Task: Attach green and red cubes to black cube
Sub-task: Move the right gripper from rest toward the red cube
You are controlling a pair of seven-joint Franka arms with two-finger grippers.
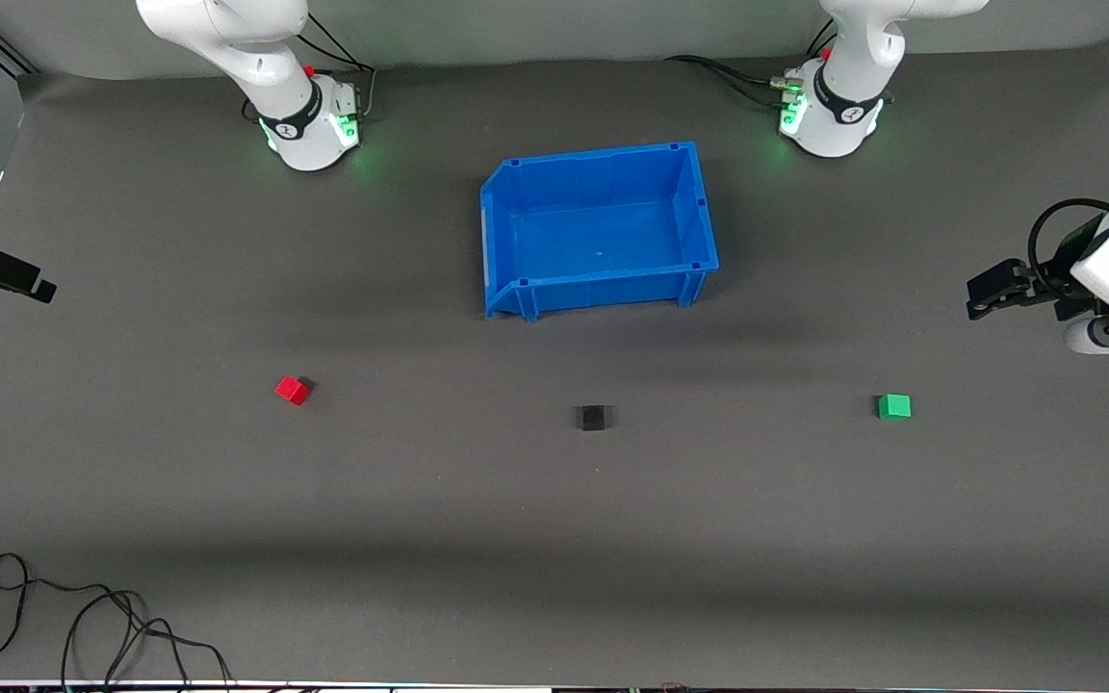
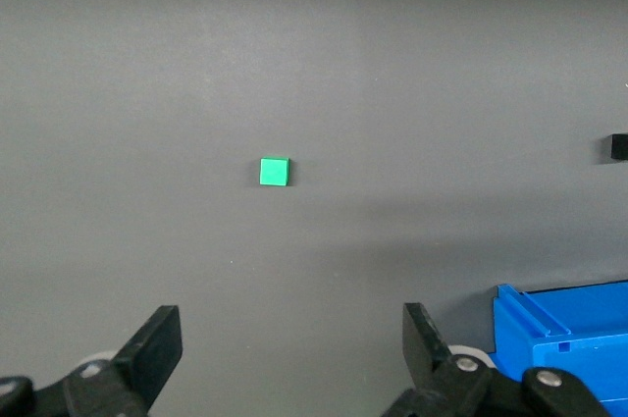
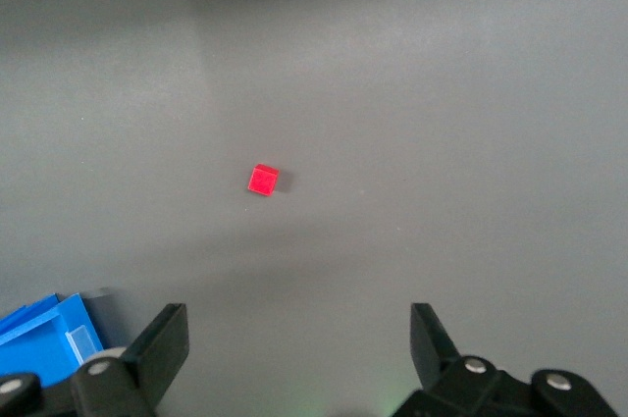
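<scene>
While both grippers hover spread, left gripper (image 2: 285, 358), right gripper (image 3: 299, 358), 3 cubes apparently apart: red cube (image 1: 292, 389), black cube (image 1: 592, 418), green cube (image 1: 894, 406).

Black cube (image 1: 593, 418) between two cubes

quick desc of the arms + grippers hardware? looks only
Two white Franka arms with black joint bands; bases glow green, each with a red spot and black cables. The left gripper and right gripper each have two black wedge-shaped fingers on black bodies with silver screws.
</scene>
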